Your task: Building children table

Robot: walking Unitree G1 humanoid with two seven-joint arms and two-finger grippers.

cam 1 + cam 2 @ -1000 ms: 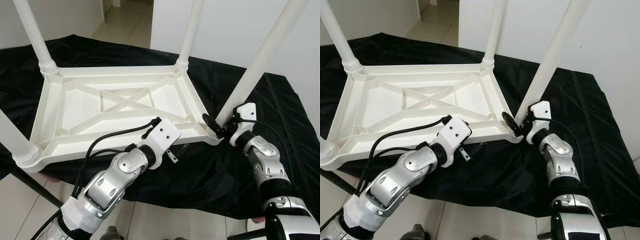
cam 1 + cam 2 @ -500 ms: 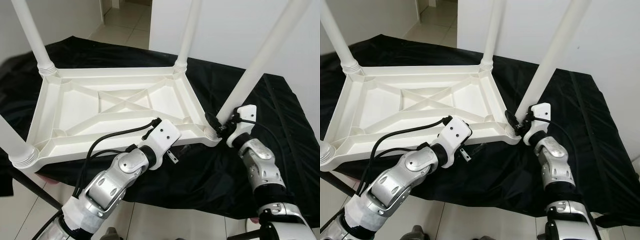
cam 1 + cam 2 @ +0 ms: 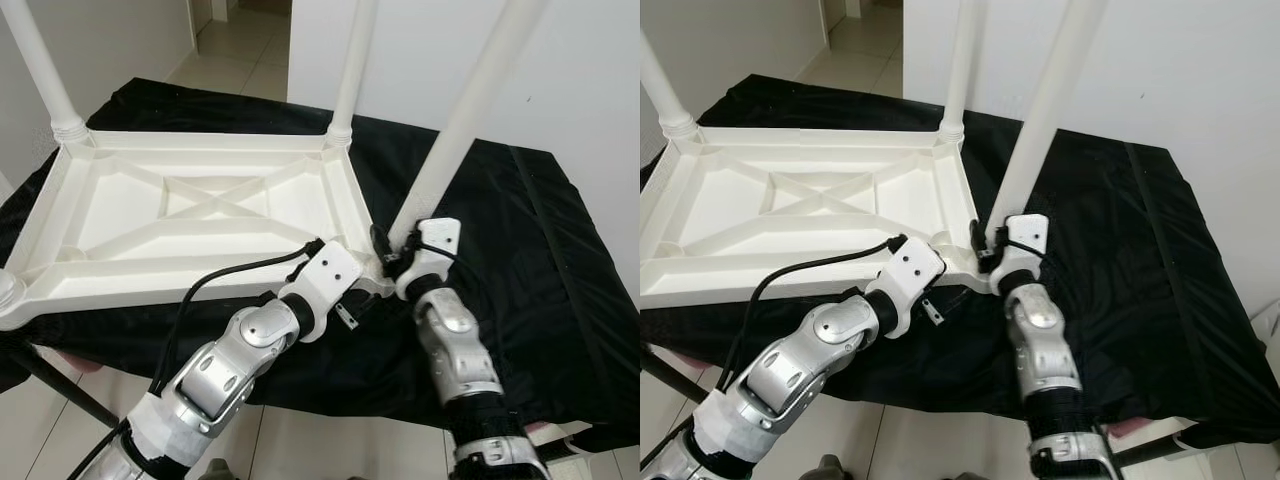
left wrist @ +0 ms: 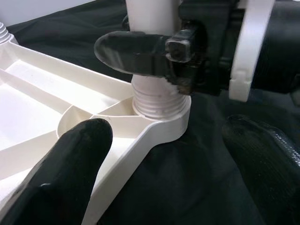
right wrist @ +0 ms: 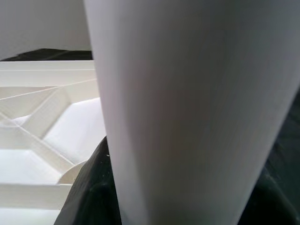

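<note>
Left wrist view: right tool (image 4: 154, 56) clamps table leg (image 4: 150, 11) above its socket.

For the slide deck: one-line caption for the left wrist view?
Right gripper clamps the white table leg above its threaded corner socket; left gripper hovers open below.

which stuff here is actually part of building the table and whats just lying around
In the job:
- upturned white tabletop
- near-right leg, gripped low by the right claw
- far legs
- left claw, open at that leg's socket

Just there:
- black cloth
- white wall
</note>
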